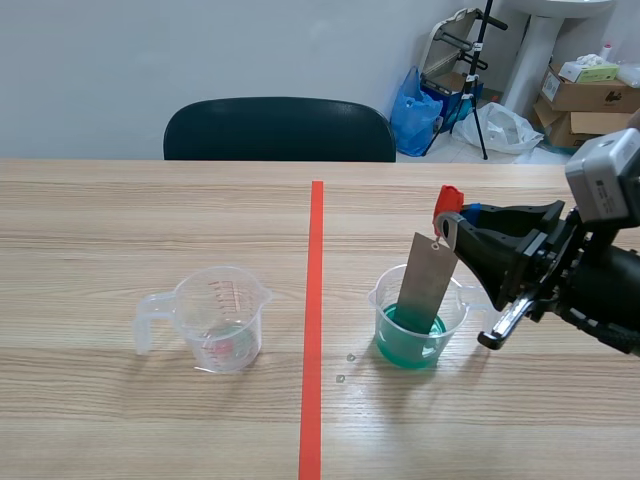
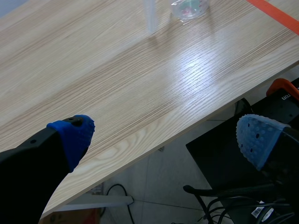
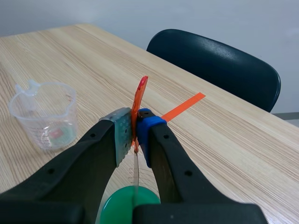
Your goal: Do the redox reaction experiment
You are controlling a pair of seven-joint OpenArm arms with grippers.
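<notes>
1. The right gripper (image 3: 135, 135) is clamped on a red clip (image 3: 140, 91), and a flat grey metal strip (image 1: 428, 280) hangs below its fingertips.
2. The strip's lower end leans in green liquid (image 1: 405, 347) inside a clear beaker (image 1: 452, 322) under the gripper.
3. The left gripper (image 2: 166, 135) is spread wide and holds nothing; a second clear beaker (image 2: 189, 8) stands well ahead of it.

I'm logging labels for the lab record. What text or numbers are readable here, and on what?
Nothing reads in full.
Left measuring cup: printed scale, too small to read.
Black-and-orange device below the table edge: white letters, blurred and cut off.
Cardboard boxes: labels too small.
Red clip, metal strip: no print seen.
</notes>
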